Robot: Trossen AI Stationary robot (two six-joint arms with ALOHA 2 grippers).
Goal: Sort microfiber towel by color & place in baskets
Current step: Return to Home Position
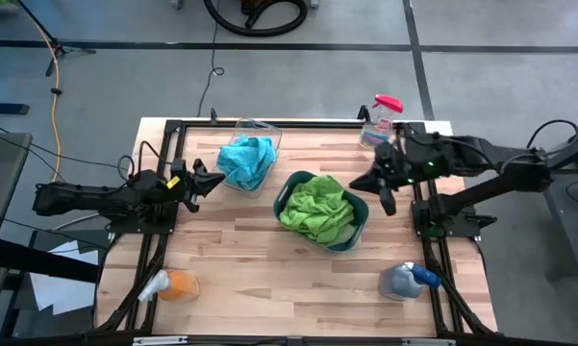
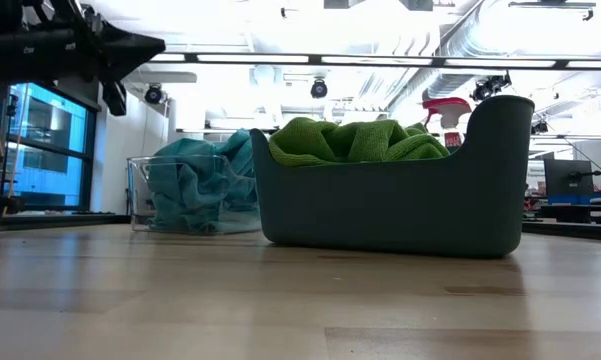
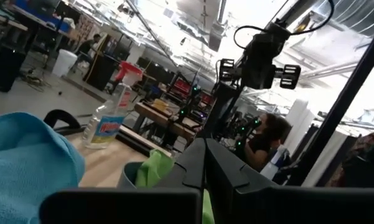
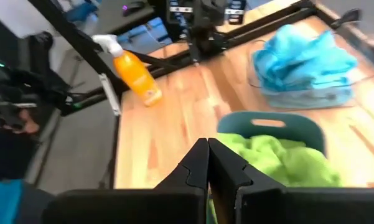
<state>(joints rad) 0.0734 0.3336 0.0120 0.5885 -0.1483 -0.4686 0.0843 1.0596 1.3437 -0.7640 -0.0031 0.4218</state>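
Bright overhead ceiling lights (image 2: 250, 58), washed-out glare

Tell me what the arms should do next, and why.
Probably just draw both arms back to rest. The green towels fill the teal tub, the blue towels sit in the clear tub, and no towel lies loose on the table. The left gripper and right gripper are shut and empty.

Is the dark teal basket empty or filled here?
Filled: lime green towels are heaped in the teal basket, rising above its rim in the low view.
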